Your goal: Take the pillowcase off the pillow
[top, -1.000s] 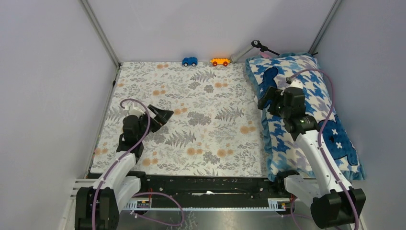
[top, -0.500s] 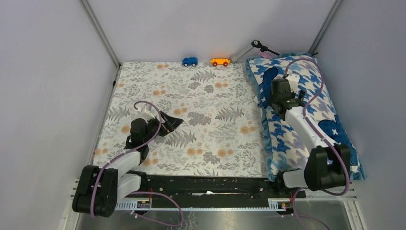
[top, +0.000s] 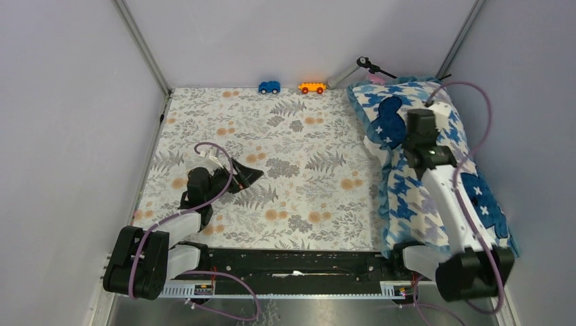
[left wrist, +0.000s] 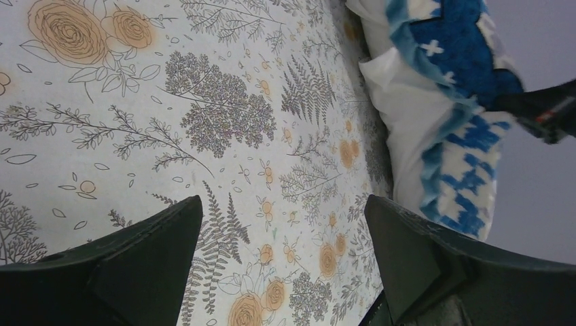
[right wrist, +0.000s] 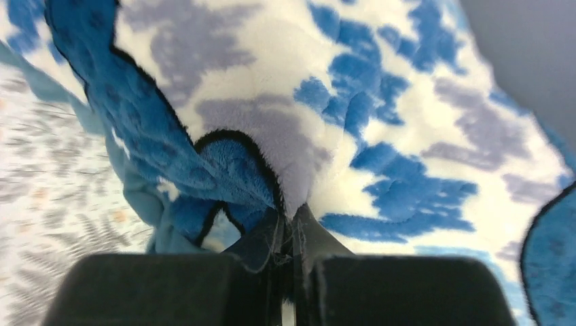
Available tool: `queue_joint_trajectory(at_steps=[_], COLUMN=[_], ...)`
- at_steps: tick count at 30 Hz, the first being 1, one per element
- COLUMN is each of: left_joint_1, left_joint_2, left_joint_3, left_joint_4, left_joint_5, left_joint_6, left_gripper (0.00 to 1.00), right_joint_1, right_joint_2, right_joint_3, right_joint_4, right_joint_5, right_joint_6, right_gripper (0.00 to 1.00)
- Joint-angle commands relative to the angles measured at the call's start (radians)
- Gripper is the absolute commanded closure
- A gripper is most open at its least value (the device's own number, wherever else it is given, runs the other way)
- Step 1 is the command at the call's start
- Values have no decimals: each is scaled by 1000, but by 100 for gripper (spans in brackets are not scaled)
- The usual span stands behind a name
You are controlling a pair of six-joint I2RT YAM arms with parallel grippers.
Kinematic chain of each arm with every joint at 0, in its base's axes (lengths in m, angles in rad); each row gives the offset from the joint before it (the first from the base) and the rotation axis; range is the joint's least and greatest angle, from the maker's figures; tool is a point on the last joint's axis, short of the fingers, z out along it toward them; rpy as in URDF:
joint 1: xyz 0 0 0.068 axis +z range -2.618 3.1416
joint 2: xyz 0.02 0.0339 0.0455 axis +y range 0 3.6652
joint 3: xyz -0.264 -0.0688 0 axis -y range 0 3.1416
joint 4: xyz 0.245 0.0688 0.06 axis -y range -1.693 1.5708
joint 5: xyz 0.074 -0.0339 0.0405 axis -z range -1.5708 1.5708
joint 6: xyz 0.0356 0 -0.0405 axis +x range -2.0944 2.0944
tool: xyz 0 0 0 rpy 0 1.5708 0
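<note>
The first grasp is in hand: the right gripper [right wrist: 292,234] has its jaws clenched on a fold of the pillowcase [top: 407,197], which covers the pillow at the worktop's [top: 272,136] right edge, while the left gripper [left wrist: 282,217], jaws released, hovers well apart, so the next move calls for a pull that peels the fabric away.

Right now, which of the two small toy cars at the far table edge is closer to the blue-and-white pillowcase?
The small orange plastic toy car, right of the blue toy car, closer to the blue-and-white houndstooth fabric pillowcase.
</note>
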Motion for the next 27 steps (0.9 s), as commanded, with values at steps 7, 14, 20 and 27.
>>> queue_joint_trajectory(at_steps=[7, 14, 20, 27], left_joint_1=[-13, -15, -15, -15], left_joint_2=[-4, -19, -38, -85], left_joint_3=[17, 20, 24, 19], left_joint_4=[77, 44, 22, -5], left_joint_5=[34, 2, -8, -31], left_joint_6=[13, 36, 51, 68], left_gripper=[3, 3, 3, 3], right_joint_1=[188, 651, 663, 594], right_joint_2=[-92, 118, 116, 179], right_joint_3=[512, 729, 712, 527], right_joint_4=[-186, -59, 50, -76], right_joint_5=[-640, -746, -378, -50], right_joint_6=[75, 14, -1, -91], right_gripper=[100, 100, 100, 13])
